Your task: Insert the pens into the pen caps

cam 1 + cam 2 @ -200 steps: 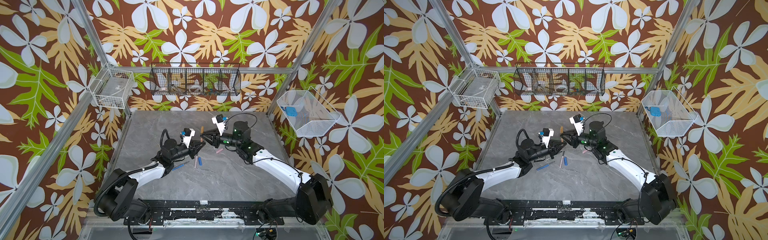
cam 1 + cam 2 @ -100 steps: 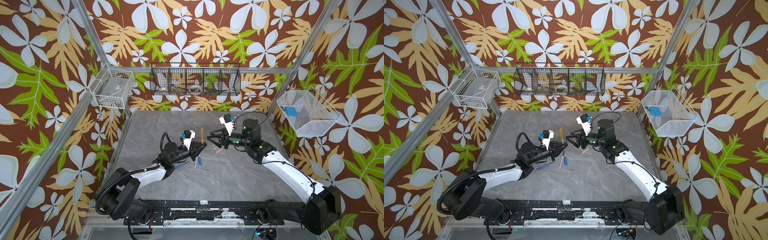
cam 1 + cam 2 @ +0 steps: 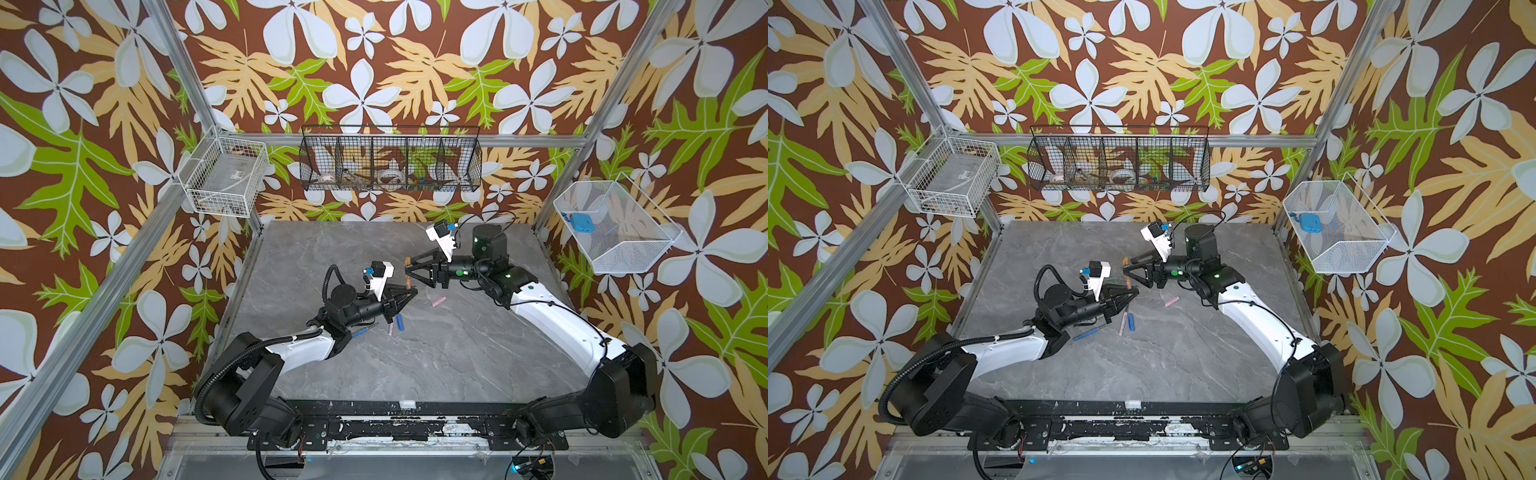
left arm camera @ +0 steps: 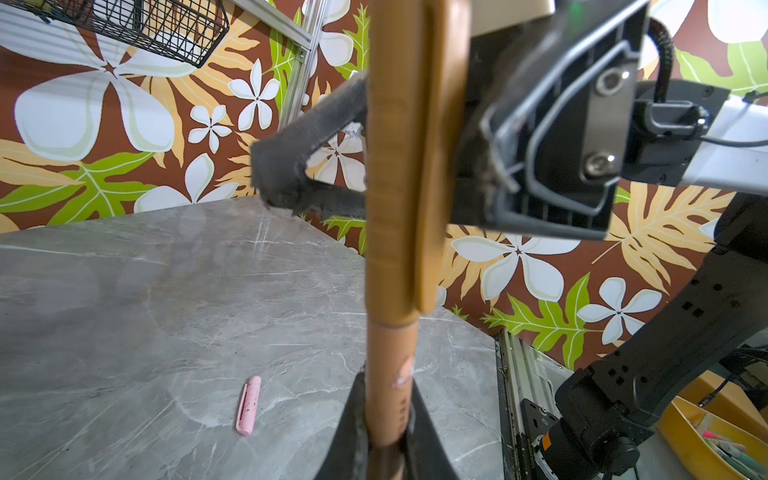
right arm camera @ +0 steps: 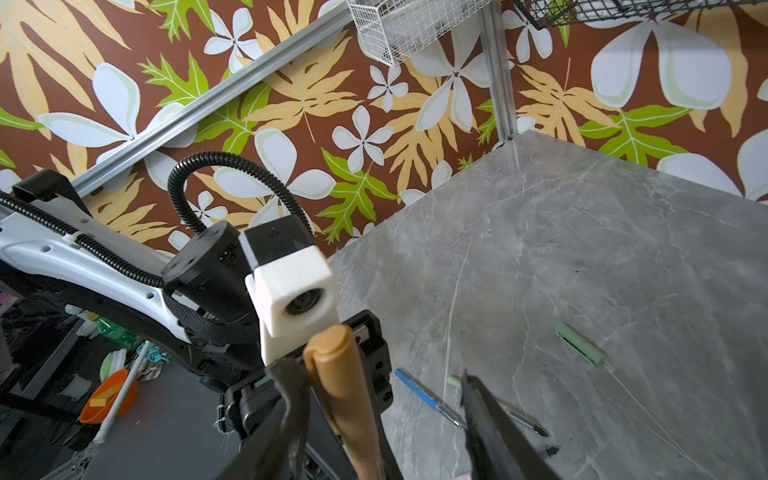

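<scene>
So the brown pen (image 4: 390, 374) is standing pretty much upright over the middle of the desk (image 3: 457, 353). The left gripper (image 4: 386, 424) has it pinched low on the barrel and is clamped tight on it. The brown cap (image 4: 395, 166) already sits on the top end, and it looks seated as far as I can tell.

The right gripper (image 5: 376, 374) reaches in roughly level from the right-edge side with its jaws apart, one on either side of the cap and not squeezing it. In the right wrist view the cap sits close to one finger (image 5: 291, 399) (can't tell if they touch), with a clear gap to the other.

So the pen's long axis runs up-down, roughly square to the right gripper's reach. My guess is the right arm is closing its jaws on the cap again. The pink cap (image 3: 438, 300) lies flat nearby, closer to the right arm.
</scene>
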### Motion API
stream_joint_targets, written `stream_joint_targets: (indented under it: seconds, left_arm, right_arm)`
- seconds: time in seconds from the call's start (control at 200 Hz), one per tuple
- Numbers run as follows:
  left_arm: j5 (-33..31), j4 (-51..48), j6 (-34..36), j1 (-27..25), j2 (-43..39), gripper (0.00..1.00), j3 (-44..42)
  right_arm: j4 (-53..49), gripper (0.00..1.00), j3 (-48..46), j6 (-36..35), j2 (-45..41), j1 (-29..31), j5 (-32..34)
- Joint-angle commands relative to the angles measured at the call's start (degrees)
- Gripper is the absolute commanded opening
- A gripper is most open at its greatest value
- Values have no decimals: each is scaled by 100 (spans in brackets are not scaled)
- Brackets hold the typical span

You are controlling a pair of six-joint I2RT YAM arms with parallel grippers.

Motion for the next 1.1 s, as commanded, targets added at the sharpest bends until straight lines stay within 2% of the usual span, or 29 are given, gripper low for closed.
stream_joint_targets:
  seconds: [0.0,0.29,0.49,0.651,0.796,1.096]
  left_arm:
    - [120,306,-147,-7,46,0,20]
    - [209,515,-333,-7,232,0,66]
    - [194,596,-409,-7,242,0,139]
    - [283,1360,-844,117,280,0,240]
    - [405,2162,-1239,322,407,0,566]
    - [272,2033,-940,397,356,0,1413]
  right_arm:
    - [211,56,71,-25,50,0,-306]
    - [313,39,88,21,128,7,-531]
    - [11,13,81,-171,185,14,-537]
    - [-236,0,23,-341,160,11,-571]
    - [-245,0,-178,-324,123,14,-650]
    - [-21,0,-696,-166,27,64,-646]
